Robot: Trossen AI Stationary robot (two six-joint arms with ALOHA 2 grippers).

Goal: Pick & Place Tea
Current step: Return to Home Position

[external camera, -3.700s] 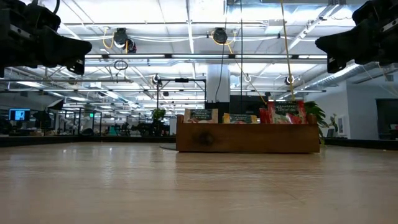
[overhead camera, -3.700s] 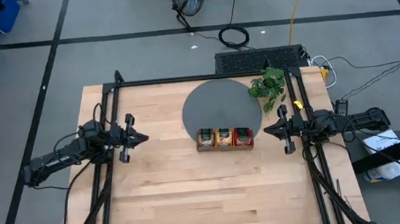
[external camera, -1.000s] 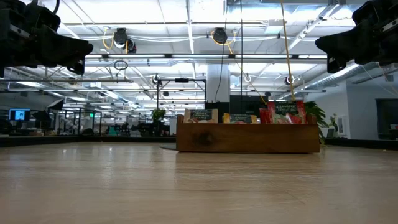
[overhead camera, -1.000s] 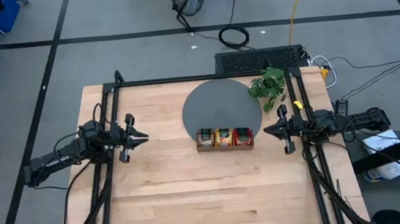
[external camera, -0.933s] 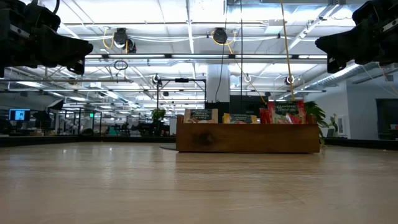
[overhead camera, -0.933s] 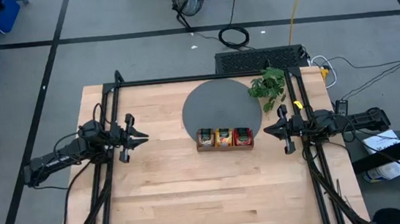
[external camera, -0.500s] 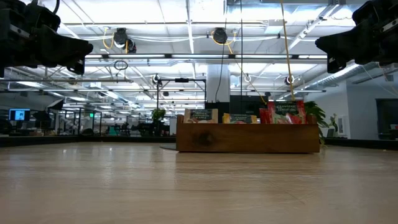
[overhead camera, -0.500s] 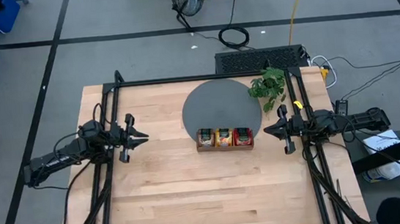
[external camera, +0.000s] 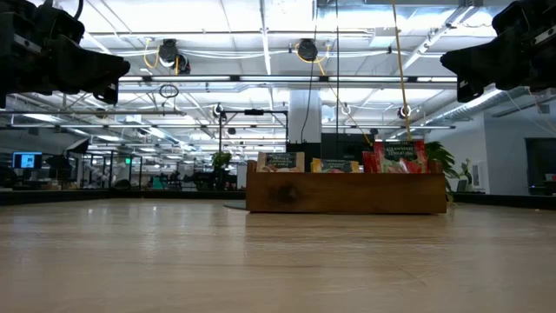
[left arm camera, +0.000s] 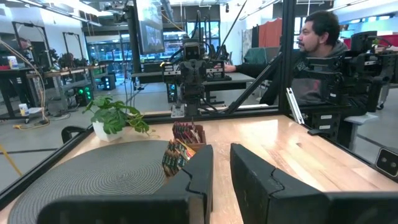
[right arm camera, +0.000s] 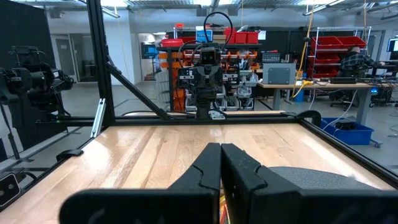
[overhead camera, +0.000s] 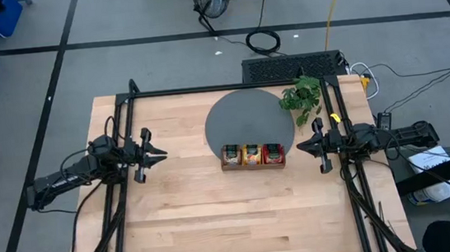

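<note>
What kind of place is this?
Probably a robotics lab or workshop: left arm and right arm at the sides of a framed table, red bins on shelving, a workbench beyond.

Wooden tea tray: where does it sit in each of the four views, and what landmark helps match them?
High view: the wooden tray is mid-table, at the edge of the grey mat.
Low view: right of centre, long wall facing the camera.
Left wrist view: mid-picture, seen end-on, beside the mat.
Right wrist view: hidden behind the right gripper; the mat shows.
Shared landmark: the grey mat.
</note>
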